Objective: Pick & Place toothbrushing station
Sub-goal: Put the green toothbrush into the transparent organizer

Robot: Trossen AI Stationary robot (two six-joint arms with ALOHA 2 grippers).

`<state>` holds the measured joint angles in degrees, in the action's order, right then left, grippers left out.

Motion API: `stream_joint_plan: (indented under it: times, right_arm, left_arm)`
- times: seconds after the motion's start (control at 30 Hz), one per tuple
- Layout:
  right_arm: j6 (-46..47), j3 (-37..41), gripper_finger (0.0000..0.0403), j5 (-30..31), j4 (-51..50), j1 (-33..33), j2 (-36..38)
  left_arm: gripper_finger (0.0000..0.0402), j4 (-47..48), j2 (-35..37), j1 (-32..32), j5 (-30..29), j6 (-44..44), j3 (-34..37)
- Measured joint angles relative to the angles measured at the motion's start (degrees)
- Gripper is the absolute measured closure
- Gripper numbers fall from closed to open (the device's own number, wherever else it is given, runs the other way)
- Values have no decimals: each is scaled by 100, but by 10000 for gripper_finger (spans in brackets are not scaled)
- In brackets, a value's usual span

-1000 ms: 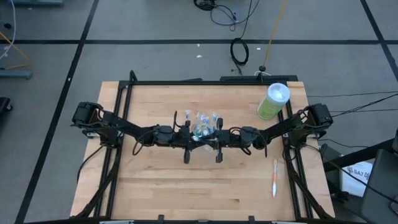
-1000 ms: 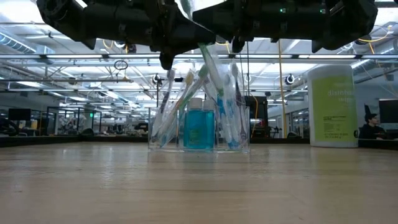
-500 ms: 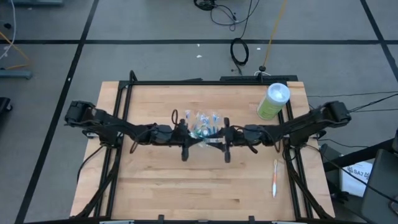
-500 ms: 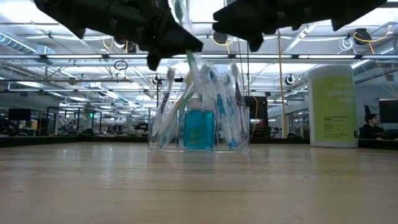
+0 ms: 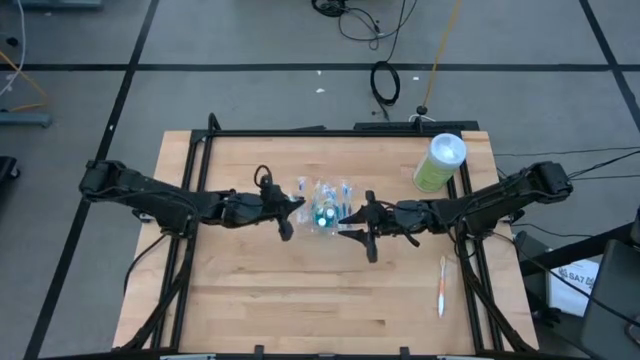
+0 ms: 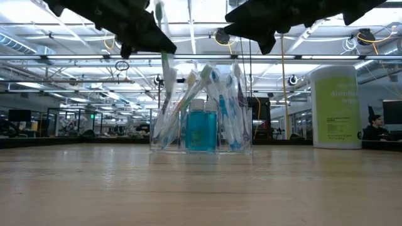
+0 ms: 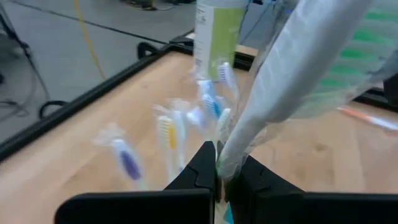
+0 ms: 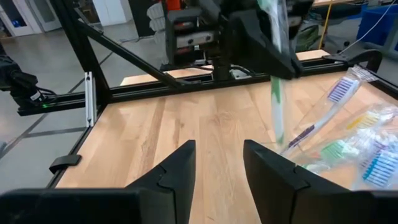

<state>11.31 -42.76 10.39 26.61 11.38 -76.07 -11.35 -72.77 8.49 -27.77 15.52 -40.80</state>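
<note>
From above, both arms have drawn back since a second ago: then the two hands met over the clear plastic cup [image 5: 322,207], and now the left hand [image 5: 291,205] sits just beside its left edge and the right hand [image 5: 352,217] just beside its right edge. The cup stands mid-tabletop [image 5: 250,290] with its toothbrushes [image 5: 335,193] fanned out. A lone orange-and-white toothbrush [image 5: 441,285] lies well apart near the right edge, and the light-green canister [image 5: 439,162] stands at the far right corner.

At table height, the left hand [image 6: 151,39] hangs above and to one side of the cup [image 6: 201,129], carrying a wrapped green-and-white toothbrush [image 6: 166,75] that points down. Its lower end looks level with the upper ends of the bundle, though we cannot tell if it touches anything. A teal bottle [image 6: 201,129] stands inside the cup. The right hand [image 6: 264,32] is higher and carries nothing.

In the left wrist view, the left hand's fingers [image 7: 202,171] are clamped on that toothbrush's [image 7: 292,68] wrapped handle.

In the right wrist view, the right hand's fingers [image 8: 180,168] stand apart with nothing between them; the left hand's toothbrush [image 8: 275,74] hangs beyond, next to the bundle [image 8: 348,143].

We judge that one brush is in transit in the left hand. If it is going into the cup, the next move calls for bringing it over an open gap and lowering it without toppling the cup.
</note>
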Motion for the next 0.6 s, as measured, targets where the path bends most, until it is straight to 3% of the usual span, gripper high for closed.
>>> stream_joint_plan:
  times: [0.27,0.6]
  right_arm:
    - [0,0,277,0,6,0,0]
    - [0,0,279,0,7,0,0]
  left_arm:
    - [392,-37,-701,-222,284,506,0]
    - [392,80,-1069,-323,647,1100,0]
